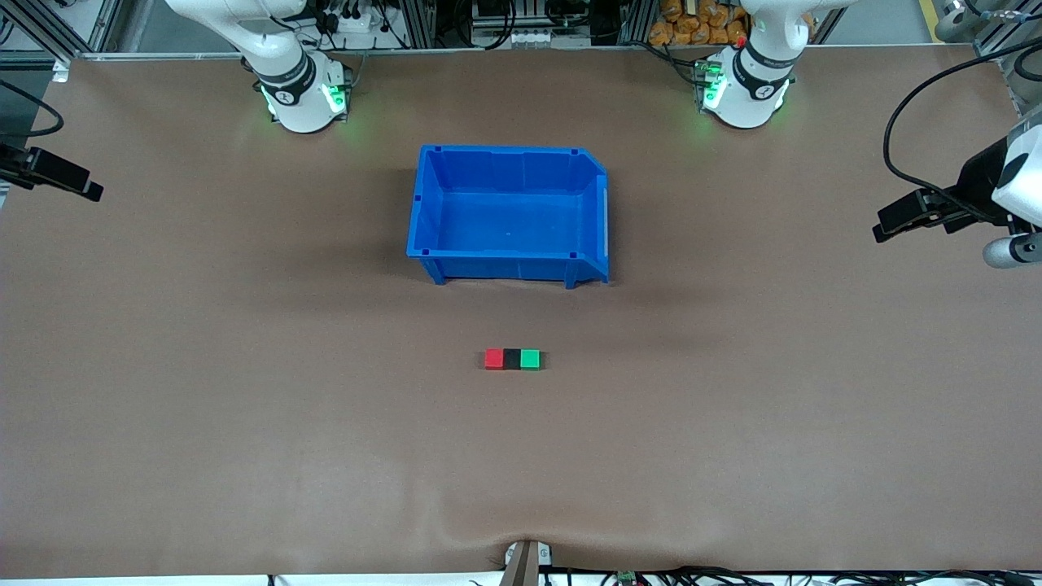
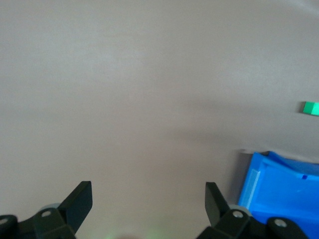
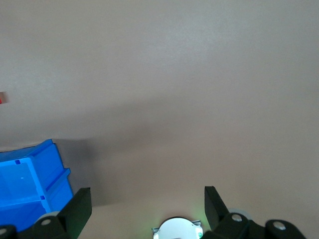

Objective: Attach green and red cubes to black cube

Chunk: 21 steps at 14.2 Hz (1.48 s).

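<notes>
Three small cubes lie touching in a row on the brown table, nearer to the front camera than the bin. The black cube [image 1: 512,359] is in the middle, the red cube [image 1: 494,359] on the side toward the right arm's end and the green cube [image 1: 530,359] on the side toward the left arm's end. My left gripper [image 1: 886,227] [image 2: 148,191] hangs open and empty over the table's left-arm end. Over the right-arm end, my right gripper [image 1: 88,190] [image 3: 148,196] is open and empty too. The left wrist view shows the green cube [image 2: 311,107], and the right wrist view shows a sliver of the red cube [image 3: 1,98].
A blue bin [image 1: 509,267] [image 2: 254,179] [image 3: 55,174] with nothing in it stands mid-table between the cubes and the arm bases. The right arm's white base [image 3: 177,230] shows between the right gripper's fingers. Cables run along the table's edges.
</notes>
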### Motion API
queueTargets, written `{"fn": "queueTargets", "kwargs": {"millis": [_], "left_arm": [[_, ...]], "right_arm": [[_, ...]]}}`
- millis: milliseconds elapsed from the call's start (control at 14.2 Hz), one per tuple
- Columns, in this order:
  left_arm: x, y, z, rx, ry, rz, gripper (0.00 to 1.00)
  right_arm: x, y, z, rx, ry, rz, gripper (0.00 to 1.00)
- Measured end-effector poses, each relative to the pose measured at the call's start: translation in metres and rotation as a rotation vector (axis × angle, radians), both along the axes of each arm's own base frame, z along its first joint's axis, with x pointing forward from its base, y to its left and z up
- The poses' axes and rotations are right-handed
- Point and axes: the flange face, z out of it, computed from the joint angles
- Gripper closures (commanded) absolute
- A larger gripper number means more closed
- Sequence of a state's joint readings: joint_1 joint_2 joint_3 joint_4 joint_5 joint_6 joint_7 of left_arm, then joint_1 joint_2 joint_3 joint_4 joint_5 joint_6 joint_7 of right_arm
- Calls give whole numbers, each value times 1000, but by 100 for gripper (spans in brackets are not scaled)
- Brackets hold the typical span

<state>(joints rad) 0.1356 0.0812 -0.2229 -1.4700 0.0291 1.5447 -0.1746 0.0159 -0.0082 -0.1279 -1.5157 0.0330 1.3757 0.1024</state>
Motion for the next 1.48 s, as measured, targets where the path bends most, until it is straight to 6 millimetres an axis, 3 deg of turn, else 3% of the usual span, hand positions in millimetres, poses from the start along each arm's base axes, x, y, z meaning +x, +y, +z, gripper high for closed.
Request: {"fn": "queueTargets", "kwargs": {"millis": [282,918,1483], "left_arm": [[1,9,6,3,-14,-25,0],[-3,3,16,4,-18,-51,0],[-32,-8,40,20,10,-70,0]], "right_arm": [[0,0,0,0,0,0,0],[0,0,0,0,0,0,0],[0,0,0,0,0,1,0]]}}
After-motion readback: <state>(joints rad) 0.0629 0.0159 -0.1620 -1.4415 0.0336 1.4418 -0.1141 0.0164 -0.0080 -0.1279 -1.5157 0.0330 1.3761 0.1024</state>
